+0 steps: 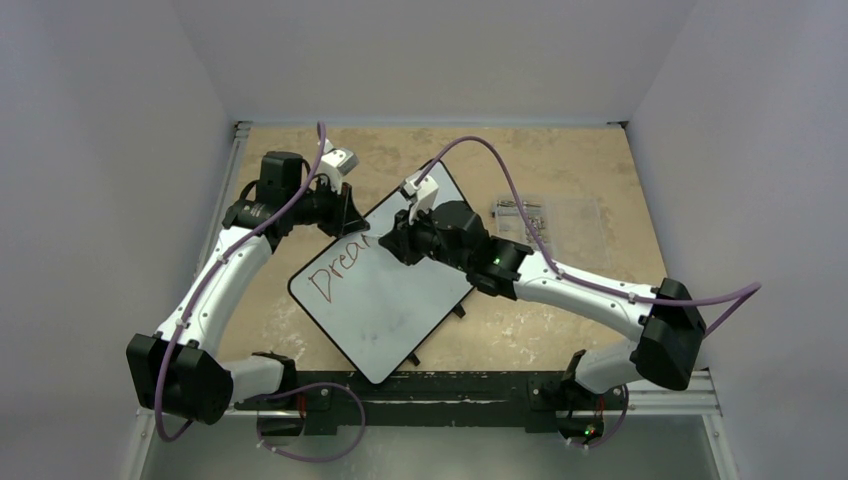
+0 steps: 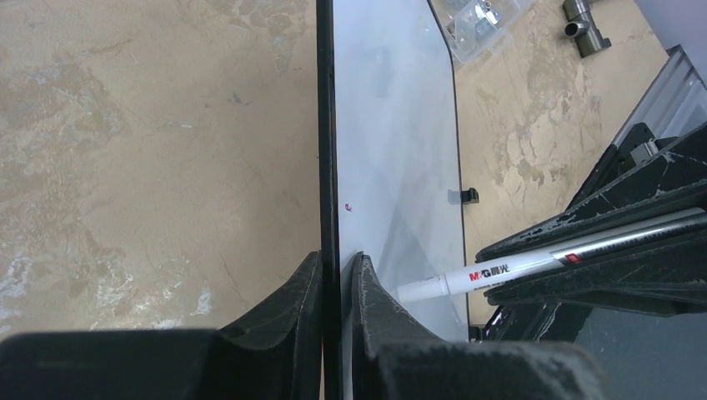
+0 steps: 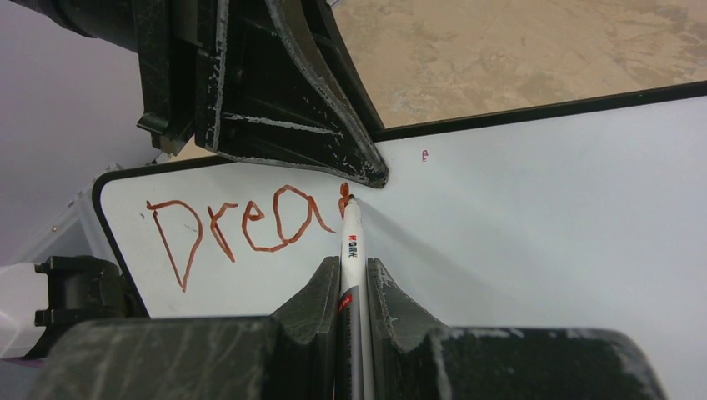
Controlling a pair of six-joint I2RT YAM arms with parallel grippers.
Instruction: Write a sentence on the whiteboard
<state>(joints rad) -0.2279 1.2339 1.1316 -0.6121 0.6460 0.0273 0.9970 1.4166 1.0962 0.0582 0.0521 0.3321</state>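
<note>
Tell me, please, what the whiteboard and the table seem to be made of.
The whiteboard looks smooth, glossy white, probably coated plastic or melamine, judging by its sheen, with a thin black rim. The table looks matte, mottled beige: stone-look, possibly laminate.

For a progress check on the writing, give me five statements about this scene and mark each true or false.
1. The right gripper holds a marker, tip on the whiteboard. True.
2. The left gripper hangs open. False: it clamps the whiteboard's edge.
3. The writing begins "Drea". True.
4. The writing is blue. False: it is reddish-brown.
5. The clear box sits on the whiteboard. False: it lies on the table, apart from the whiteboard.
</note>
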